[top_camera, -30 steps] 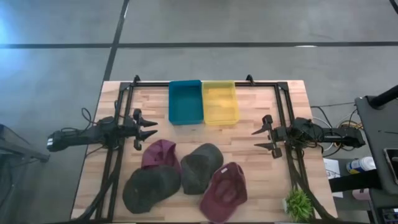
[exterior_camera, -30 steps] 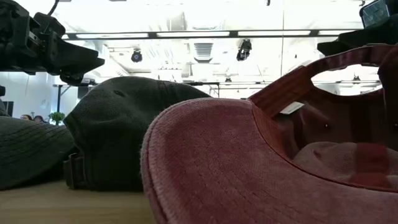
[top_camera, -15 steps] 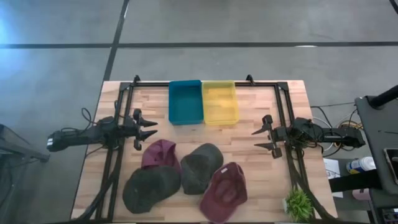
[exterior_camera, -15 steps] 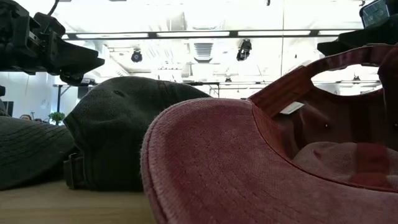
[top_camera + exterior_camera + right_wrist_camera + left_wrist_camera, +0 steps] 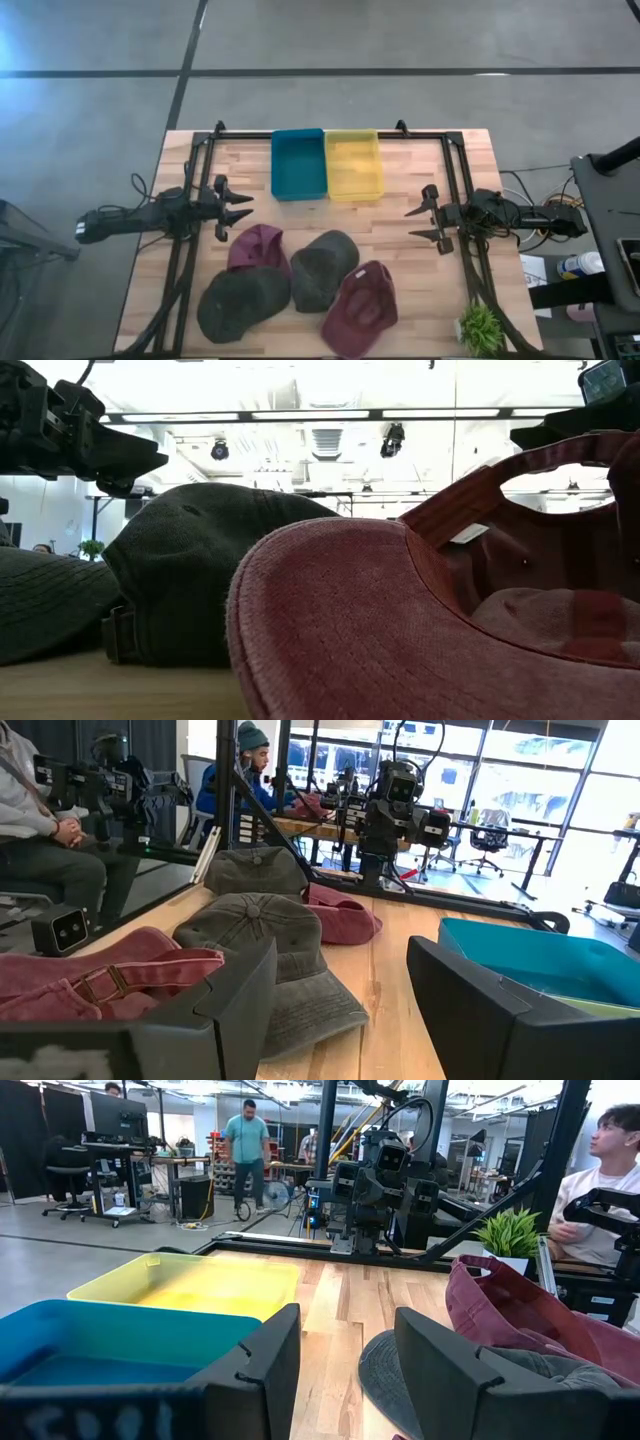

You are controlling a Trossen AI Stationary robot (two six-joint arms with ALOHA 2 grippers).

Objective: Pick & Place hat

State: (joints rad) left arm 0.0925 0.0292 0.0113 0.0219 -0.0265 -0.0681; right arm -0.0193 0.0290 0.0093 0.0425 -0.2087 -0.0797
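A small green potted plant [image 5: 480, 327] stands at the wooden table's [image 5: 410, 215] near right corner. A black metal frame [image 5: 455, 175] runs along the table's edges. Beyond the table, a seated person [image 5: 598, 1175] and a standing person [image 5: 245, 1142] are visible in the room.

no legible text — no labels, no signs
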